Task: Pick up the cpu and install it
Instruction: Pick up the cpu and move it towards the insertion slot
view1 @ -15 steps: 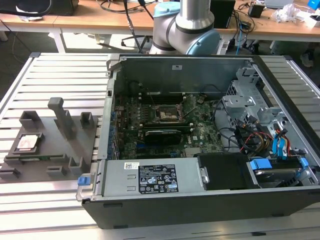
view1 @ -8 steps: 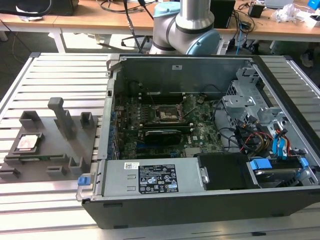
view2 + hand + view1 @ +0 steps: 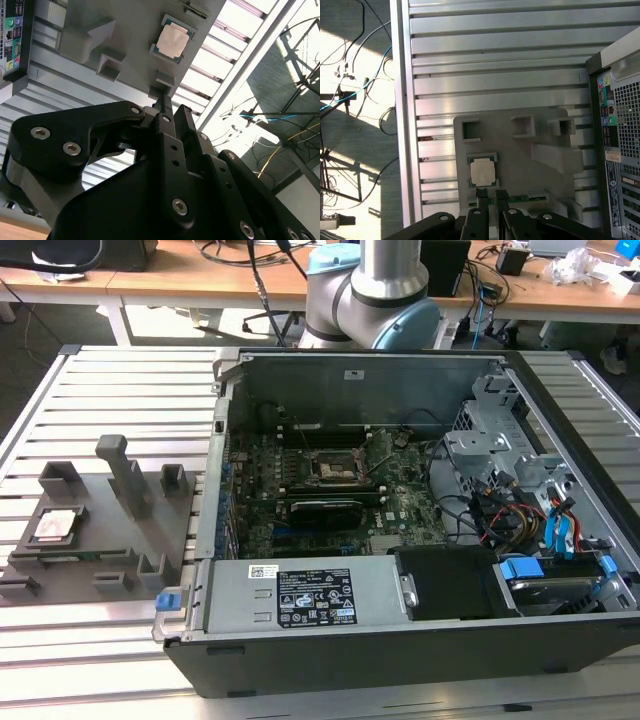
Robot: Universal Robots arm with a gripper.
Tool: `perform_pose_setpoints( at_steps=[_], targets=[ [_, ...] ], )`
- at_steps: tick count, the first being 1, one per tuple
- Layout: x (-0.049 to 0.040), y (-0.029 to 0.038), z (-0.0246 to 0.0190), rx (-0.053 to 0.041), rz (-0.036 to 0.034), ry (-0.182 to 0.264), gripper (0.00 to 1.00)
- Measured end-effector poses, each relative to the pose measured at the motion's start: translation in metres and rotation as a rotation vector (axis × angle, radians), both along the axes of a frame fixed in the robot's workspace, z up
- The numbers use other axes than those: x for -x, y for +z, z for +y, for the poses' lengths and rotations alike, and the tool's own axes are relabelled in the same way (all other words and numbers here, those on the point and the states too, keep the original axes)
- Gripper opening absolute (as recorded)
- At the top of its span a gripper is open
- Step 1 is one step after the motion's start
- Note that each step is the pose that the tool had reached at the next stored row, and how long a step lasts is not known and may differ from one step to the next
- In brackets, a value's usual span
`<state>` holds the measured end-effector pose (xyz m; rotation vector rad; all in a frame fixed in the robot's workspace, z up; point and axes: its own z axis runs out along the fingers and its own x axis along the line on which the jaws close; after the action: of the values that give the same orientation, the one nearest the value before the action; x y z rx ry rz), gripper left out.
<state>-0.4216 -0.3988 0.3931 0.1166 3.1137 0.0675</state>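
The cpu (image 3: 483, 173), a small flat square chip with a silvery top and a thin greenish border, lay face up in a shallow square recess of a grey plastic tray (image 3: 520, 150). In both wrist views it sat beyond the gripper's (image 3: 491, 192) fingertips, nearly in line with them and well apart from them; nothing touched it. In the exterior view the same cpu (image 3: 55, 527) rested near the end of the tray (image 3: 100, 540) farthest from the computer case (image 3: 400, 640).

The gripper (image 3: 172, 107) hung above the tray with its two black fingers drawn close together, barely a slit between them and nothing held.

The tray carried several raised blocks and empty pockets around the chip, and a strip-shaped part lay on it between the chip and the fingertips. The tray stood on a slatted aluminium table (image 3: 120, 380). The open case lay off to one side of the gripper, and the black socket frame (image 3: 330, 468) on its motherboard was bare.

The step in hand looked like the approach to the chip, with the pick not yet made. Doing it well would mean centring the fingers over the recess, spreading them wider than the chip, squaring them to two opposite edges, clearing the raised blocks, and gripping by the edges alone with the chip kept level.
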Motion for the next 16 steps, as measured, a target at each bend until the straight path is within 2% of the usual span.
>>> perform_pose_setpoints(
  at_steps=[3, 5, 7, 8, 9, 10, 16],
  targets=[
    [0.0000, 0.0000, 0.0000, 0.0000, 0.0000, 0.000, 0.36],
    [0.0001, 0.0000, 0.0000, 0.0000, 0.0000, 0.000, 0.60],
    [0.0001, 0.0000, 0.0000, 0.0002, 0.0000, 0.000, 0.60],
    [0.0003, 0.0000, 0.0001, 0.0134, 0.0002, 0.000, 0.60],
    [0.0001, 0.0000, 0.0000, 0.0462, 0.0020, 0.000, 0.60],
    [0.0001, 0.0000, 0.0000, 0.0551, 0.0021, 0.000, 0.60],
    [0.0000, -0.0013, 0.0000, 0.0571, 0.0023, 0.000, 0.60]
  ],
)
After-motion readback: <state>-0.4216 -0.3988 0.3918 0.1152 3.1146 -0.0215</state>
